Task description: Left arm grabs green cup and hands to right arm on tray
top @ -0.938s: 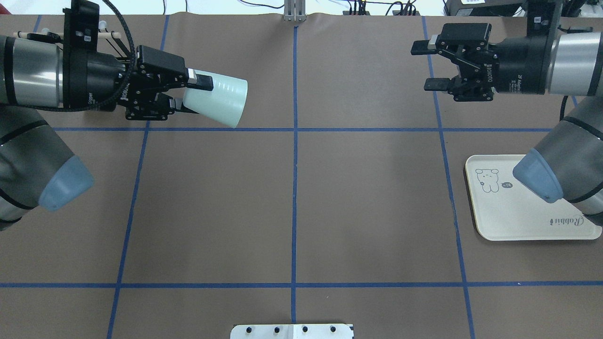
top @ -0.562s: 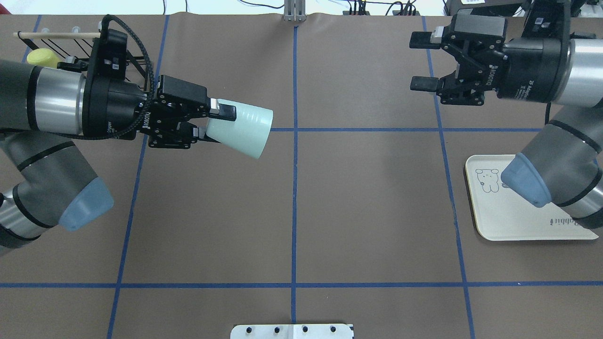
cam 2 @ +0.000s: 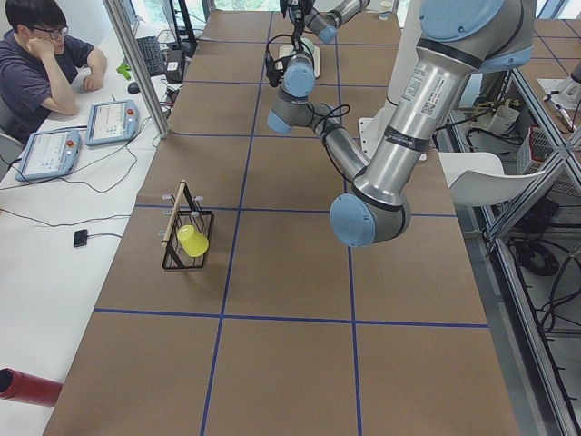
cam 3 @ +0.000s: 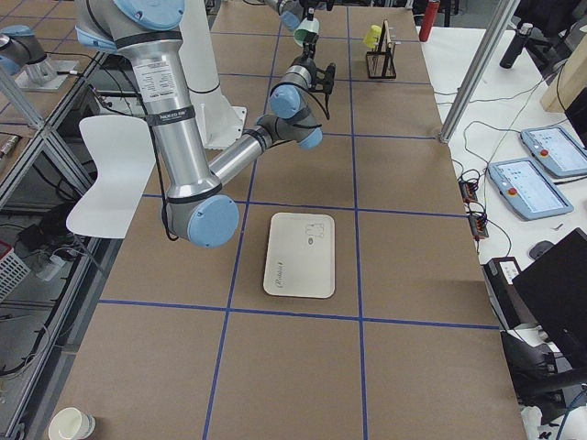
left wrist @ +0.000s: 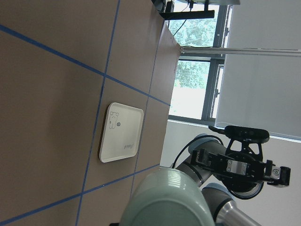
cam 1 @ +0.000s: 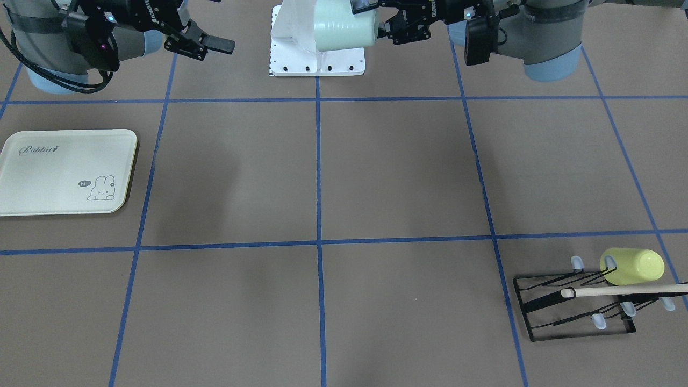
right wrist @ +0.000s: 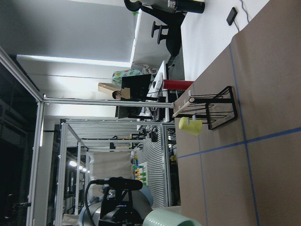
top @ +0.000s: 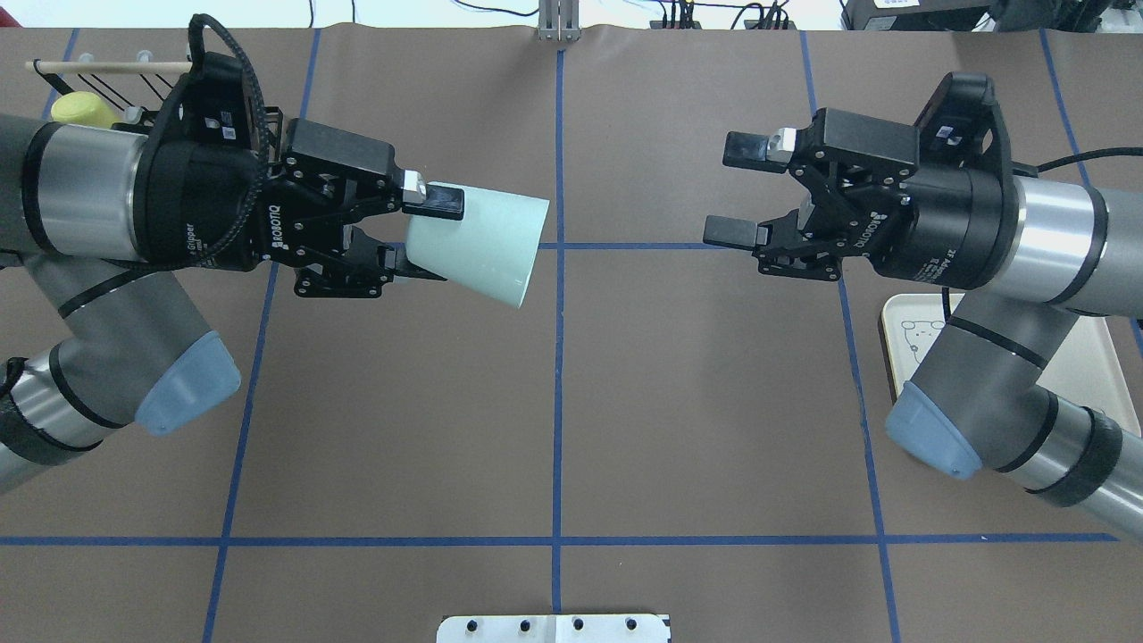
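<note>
tool, left (overhead view): left tool (top: pixel 429 237) clenched on the narrow end of the green cup (top: pixel 482 241), one finger on each side of it.
green cup (overhead view): lying sideways in the left tool, wide mouth aimed at the right tool (top: pixel 732 189), with an open gap between cup and that tool.
tool, right (overhead view): released, fingers spread wide with nothing between them, facing the cup's mouth.
tray (overhead view): tray (top: pixel 904 357) flat on the counter (top: pixel 696 402), behind and below the right tool, largely covered by the right arm (top: pixel 1000 384).
rack (overhead view): black wire rack (top: pixel 103 70) with a yellow-green cup (top: pixel 76 109), behind the left tool's wrist.
front view: green cup held off the counter in the left tool at the top edge; only one finger of the right tool shows clearly; tray lies well apart from both tools, the rack at the opposite end.
left side view: both tools are far and small, so their state cannot be told here; rack with yellow-green cup stands on the counter, and an operator (cam 2: pixel 41 64) sits at the desk beside it.
right side view: green cup raised in the far left tool, just beyond the right tool; tray lies on the counter nearer the camera than the right tool.
left wrist view: the cup's pale green body fills the bottom, just ahead of the left tool; right tool beyond it, fingers spread; tray on the counter.
right wrist view: the cup's rim shows at the bottom edge, ahead of the right tool; rack and yellow-green cup beyond.
</note>
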